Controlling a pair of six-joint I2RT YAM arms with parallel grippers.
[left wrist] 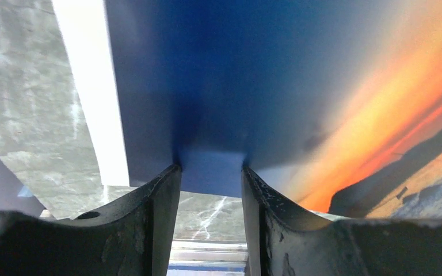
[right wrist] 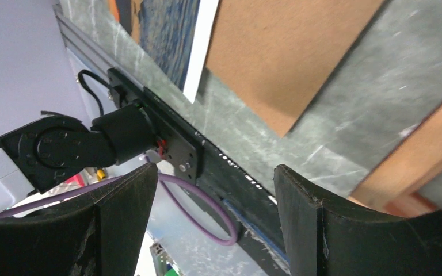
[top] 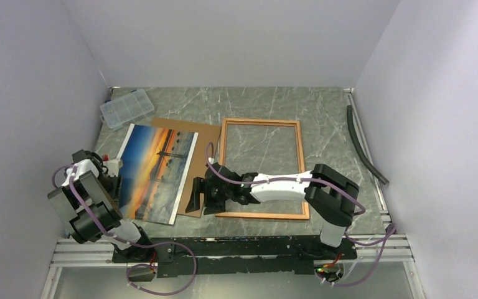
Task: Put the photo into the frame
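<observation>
The photo (top: 159, 171), an orange sunset print with a white border, lies at the left, partly on the brown backing board (top: 202, 134). The frame (top: 260, 121) lies flat to its right with marble table showing through it. My left gripper (top: 116, 180) is at the photo's left edge. In the left wrist view its jaws (left wrist: 210, 169) stand apart, the blue edge of the photo (left wrist: 236, 75) at their tips and table showing in the gap. My right gripper (top: 196, 196) (right wrist: 216, 172) is open and empty by the board's near corner (right wrist: 276, 52) and the frame's corner (right wrist: 420, 155).
A clear compartment box (top: 126, 107) sits at the back left. A dark hose (top: 364, 143) lies along the right edge. Grey walls close in three sides. An aluminium rail (top: 224, 249) with the arm bases runs along the near edge.
</observation>
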